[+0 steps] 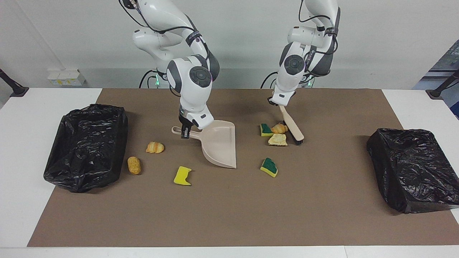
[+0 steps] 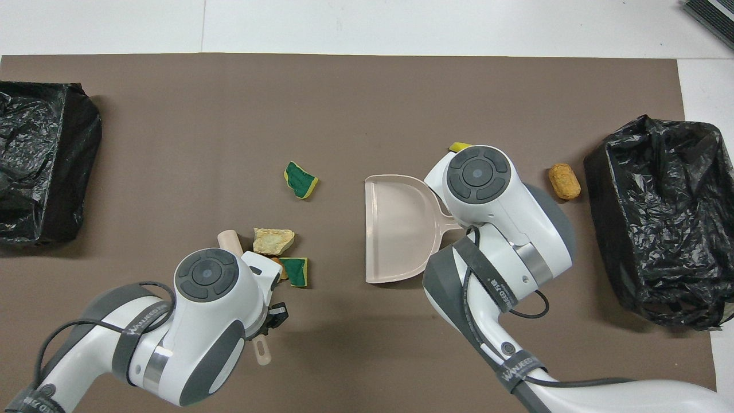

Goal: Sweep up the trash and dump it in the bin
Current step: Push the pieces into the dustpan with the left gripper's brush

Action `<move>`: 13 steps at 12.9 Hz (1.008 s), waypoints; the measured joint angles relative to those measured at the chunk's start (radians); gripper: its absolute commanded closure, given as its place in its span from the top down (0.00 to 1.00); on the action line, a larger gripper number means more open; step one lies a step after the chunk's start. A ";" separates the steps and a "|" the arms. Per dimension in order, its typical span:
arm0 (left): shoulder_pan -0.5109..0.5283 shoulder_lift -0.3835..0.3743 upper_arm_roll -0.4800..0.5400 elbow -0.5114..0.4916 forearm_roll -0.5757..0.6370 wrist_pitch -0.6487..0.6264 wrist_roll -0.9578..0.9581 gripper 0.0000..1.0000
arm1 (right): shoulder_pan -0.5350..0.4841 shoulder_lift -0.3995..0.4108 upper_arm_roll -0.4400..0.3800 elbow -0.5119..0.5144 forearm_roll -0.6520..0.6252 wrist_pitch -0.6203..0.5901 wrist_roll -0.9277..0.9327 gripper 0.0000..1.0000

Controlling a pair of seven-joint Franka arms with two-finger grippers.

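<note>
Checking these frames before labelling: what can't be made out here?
- Overhead view: the orange croissant piece is almost wholly covered by the left arm.
- Overhead view: the yellow sponge chunk shows only a corner above the right arm's wrist.
- Facing view: the beige brush bristles' contact with the scraps is too small to judge.

Only lettering in sight sits on the grey straps (image 2: 498, 291) around the arms' cable bundles: white capitals on each band, starting with "WANJ". Nothing readable on the dustpan (image 2: 399, 228), bin bags (image 1: 86, 145) or table.
</note>
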 measured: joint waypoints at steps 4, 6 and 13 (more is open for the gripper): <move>-0.045 0.067 -0.001 0.048 -0.045 0.069 -0.005 0.00 | -0.001 0.000 0.000 -0.001 0.000 0.000 0.000 0.00; -0.061 0.110 -0.001 0.099 -0.049 0.080 -0.005 0.00 | -0.007 -0.001 0.000 -0.006 0.000 0.000 0.000 0.00; -0.175 0.230 -0.007 0.225 -0.120 0.201 0.024 0.00 | -0.020 -0.003 -0.001 -0.014 0.000 0.000 0.000 0.00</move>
